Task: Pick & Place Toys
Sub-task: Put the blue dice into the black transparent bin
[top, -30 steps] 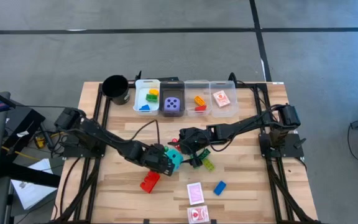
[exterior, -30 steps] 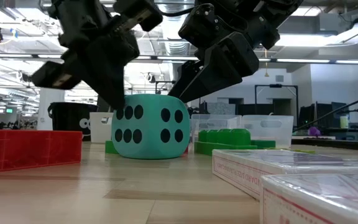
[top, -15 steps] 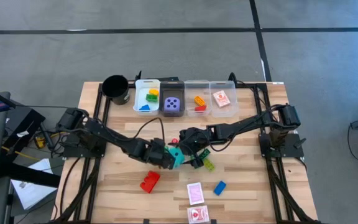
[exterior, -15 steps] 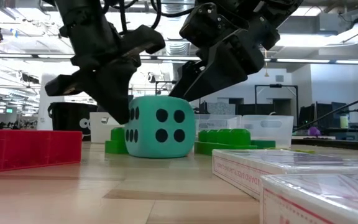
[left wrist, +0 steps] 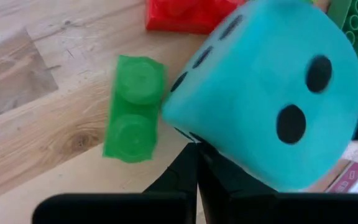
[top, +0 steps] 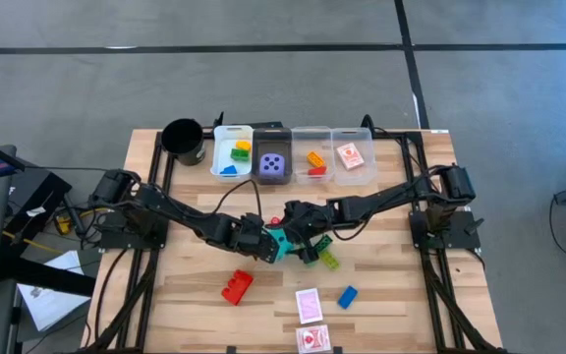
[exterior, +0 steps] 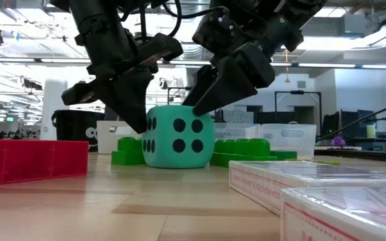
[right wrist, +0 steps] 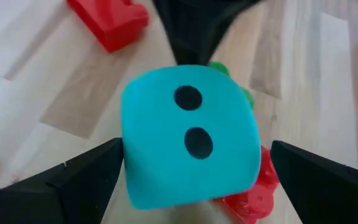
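Left gripper (exterior: 134, 120), fingers pressed together, touches the cyan soft die (exterior: 177, 136); right gripper (top: 296, 239), fingers spread, straddles it.

No readable text, brand or numerals anywhere. Only countable marks are dice pips:
- cyan die (exterior: 179, 136), low view: four pips on the face toward the camera, more on the side face turned away, count unclear there.
- same die, right wrist view (right wrist: 188, 137): two pips on the near face.
- same die, left wrist view (left wrist: 272, 93): two round pips on one face, further dark pips on the neighbouring face seen edge-on, can't count.
- purple die (top: 274, 164) in its bin, high view: five pips on top.
- red-white cards (top: 309, 305): printed pattern, nothing legible. Card edge in low view (exterior: 280, 184) has red lettering, too blurred to read.
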You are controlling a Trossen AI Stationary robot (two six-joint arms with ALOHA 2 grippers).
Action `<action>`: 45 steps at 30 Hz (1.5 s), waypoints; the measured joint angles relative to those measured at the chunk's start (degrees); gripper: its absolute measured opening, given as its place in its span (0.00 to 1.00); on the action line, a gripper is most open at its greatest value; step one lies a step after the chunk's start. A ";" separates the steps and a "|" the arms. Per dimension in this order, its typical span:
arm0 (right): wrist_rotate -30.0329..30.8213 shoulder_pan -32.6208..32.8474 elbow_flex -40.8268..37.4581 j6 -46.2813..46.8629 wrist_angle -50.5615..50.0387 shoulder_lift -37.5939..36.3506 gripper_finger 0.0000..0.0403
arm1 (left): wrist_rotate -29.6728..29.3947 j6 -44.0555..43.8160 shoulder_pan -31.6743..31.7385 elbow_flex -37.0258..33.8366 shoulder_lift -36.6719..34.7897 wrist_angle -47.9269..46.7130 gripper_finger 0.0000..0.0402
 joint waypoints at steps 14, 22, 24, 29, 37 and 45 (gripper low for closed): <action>0.18 -0.04 0.00 -0.08 -1.22 0.00 0.99 | 0.13 0.05 0.00 0.00 -0.01 1.17 0.00; -3.67 -0.10 0.20 -0.27 -3.58 0.39 0.99 | 0.17 0.05 -0.02 0.00 -0.01 0.96 0.00; -3.92 -0.07 0.22 -0.28 -4.01 0.39 0.99 | 0.17 0.15 -0.01 0.00 -0.01 0.89 0.00; -4.84 -0.11 0.24 0.29 -4.56 0.37 0.99 | 0.27 4.25 0.00 0.00 -0.01 2.27 0.00; -4.94 -0.15 0.15 1.74 -5.14 0.41 0.99 | -1.04 6.25 -0.05 0.00 -0.05 3.78 0.00; -7.84 -0.55 0.13 3.21 -7.27 0.42 0.99 | -3.73 6.26 0.53 0.00 -0.10 2.19 0.00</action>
